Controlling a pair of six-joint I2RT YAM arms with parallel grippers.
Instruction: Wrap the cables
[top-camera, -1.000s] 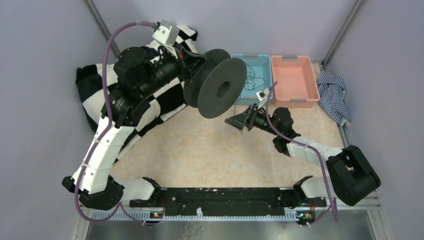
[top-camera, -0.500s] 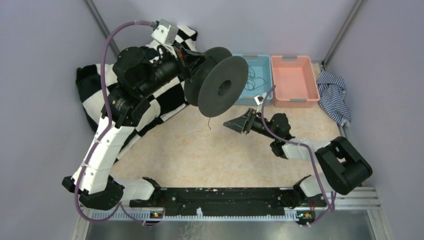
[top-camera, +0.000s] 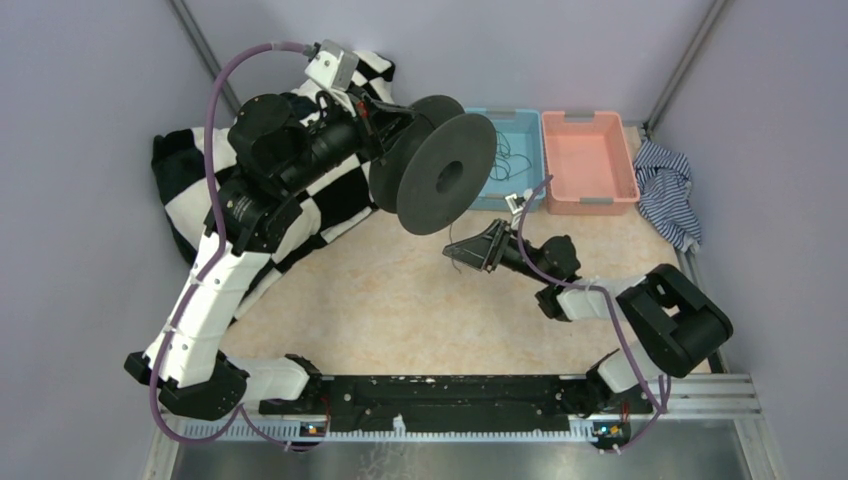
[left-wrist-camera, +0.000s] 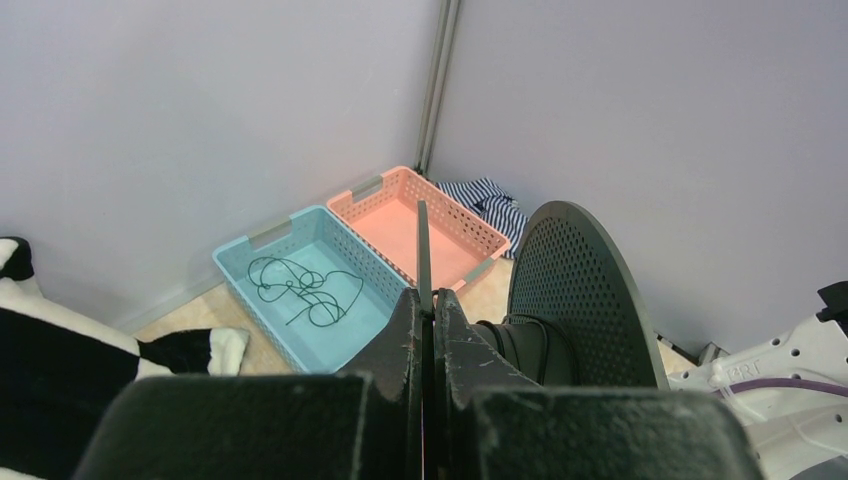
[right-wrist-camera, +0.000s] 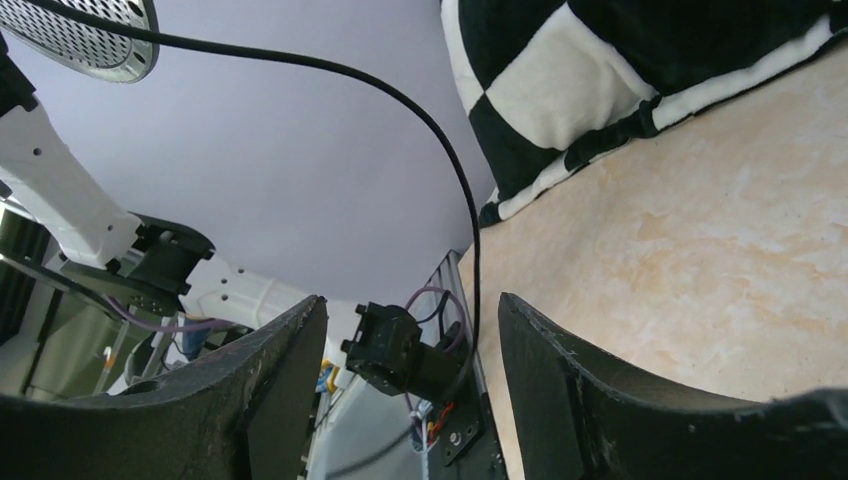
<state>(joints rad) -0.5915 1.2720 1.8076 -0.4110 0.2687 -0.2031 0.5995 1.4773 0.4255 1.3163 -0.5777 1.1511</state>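
Observation:
My left gripper (top-camera: 385, 125) is shut on one flange of the dark round spool (top-camera: 445, 175) and holds it in the air over the table's back. In the left wrist view the jaws (left-wrist-camera: 423, 297) pinch the flange's thin edge; the other, perforated flange (left-wrist-camera: 580, 280) stands to the right, with a few turns of cable round the hub. My right gripper (top-camera: 468, 247) is open just below the spool. In the right wrist view a thin black cable (right-wrist-camera: 440, 150) runs down from the spool between the open fingers (right-wrist-camera: 412, 300). Another loose cable (left-wrist-camera: 300, 290) lies in the blue bin (top-camera: 523, 117).
A pink bin (top-camera: 590, 155) stands to the right of the blue one, with nothing showing in it. A black-and-white checkered cloth (top-camera: 190, 190) lies at the back left under the left arm. A striped cloth (top-camera: 665, 185) lies at the far right edge.
My right arm has moved only slightly, keeping its open gripper under the spool, where the cable's hanging end is. The left arm and spool have barely moved.

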